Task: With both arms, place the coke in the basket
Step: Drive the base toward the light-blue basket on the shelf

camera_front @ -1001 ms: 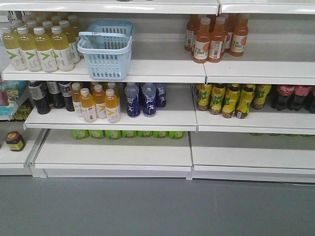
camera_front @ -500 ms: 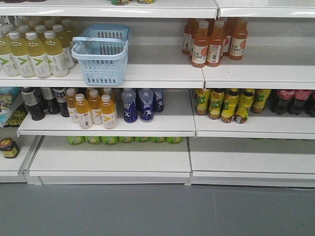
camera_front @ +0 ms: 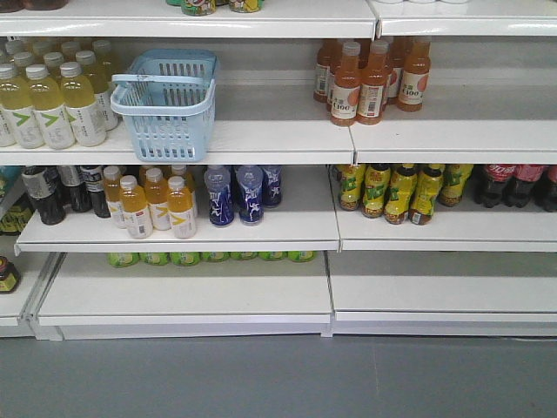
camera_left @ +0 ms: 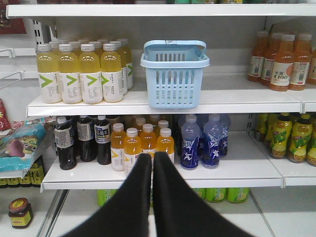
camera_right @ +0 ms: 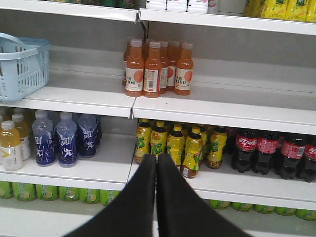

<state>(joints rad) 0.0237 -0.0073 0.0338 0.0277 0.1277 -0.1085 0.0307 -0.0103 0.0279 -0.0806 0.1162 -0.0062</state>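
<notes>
Basket (camera_left: 174,79) stands on a shelf (camera_left: 237,101) just above the left end effector (camera_left: 152,156), farther from the right end effector (camera_right: 156,157) (both pinched closed, empty); coke bottles visible on the shelf at the right.

White metal store shelving (camera_front: 287,131), several tiers, pale back panel (camera_front: 261,61); grey floor (camera_front: 261,374) below; even lighting.
</notes>
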